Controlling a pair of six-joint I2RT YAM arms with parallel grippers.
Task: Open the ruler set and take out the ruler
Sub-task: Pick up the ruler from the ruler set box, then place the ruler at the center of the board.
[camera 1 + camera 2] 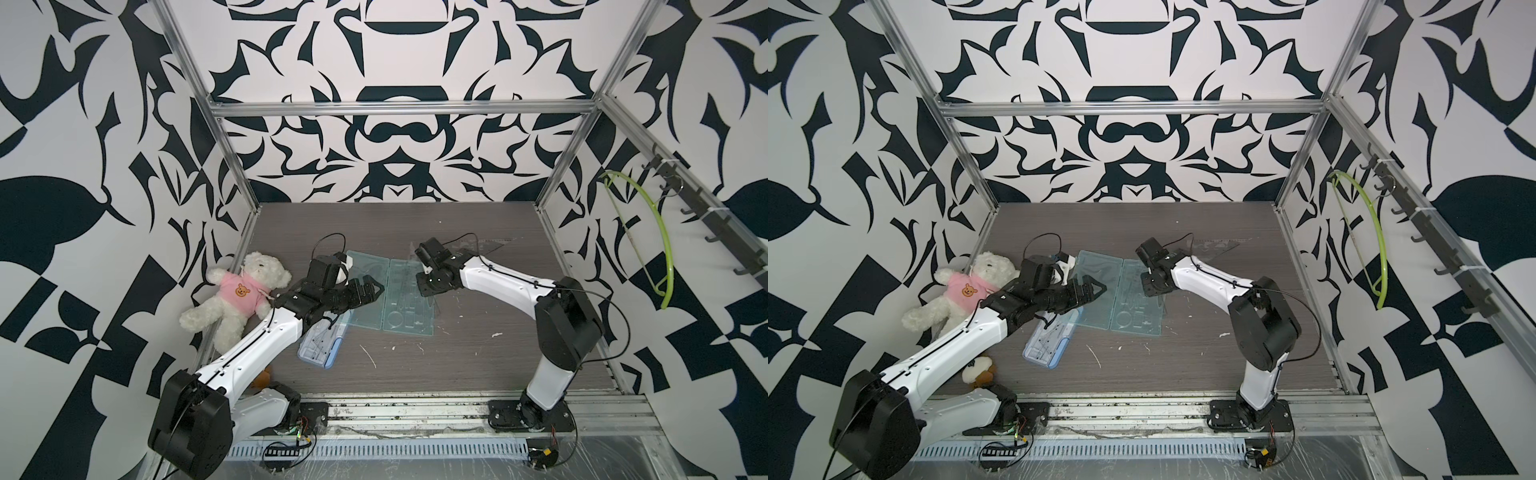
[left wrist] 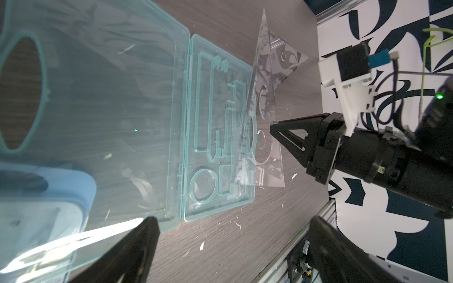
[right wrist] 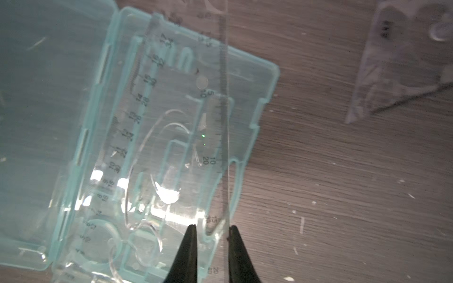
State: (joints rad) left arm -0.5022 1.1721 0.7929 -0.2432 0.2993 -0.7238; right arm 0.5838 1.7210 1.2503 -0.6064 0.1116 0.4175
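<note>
clear ruler (image 3: pixel 171 110), numerals 10, 20, maybe gripped

Both top views are bright and evenly lit, with only faint, soft shadows on the desk (image 1: pixel 415 374); the wide lens splays the frame rails (image 1: pixel 399 109) toward the corners. The left wrist view is sharp mid-frame, but the blue case (image 2: pixel 49 191) near the lens is blurred under a white glare streak. The right wrist view is dimmer and soft, with glare patches on the ruler set (image 3: pixel 245 73) and smeared print on the ruler (image 3: pixel 132 117).
</note>
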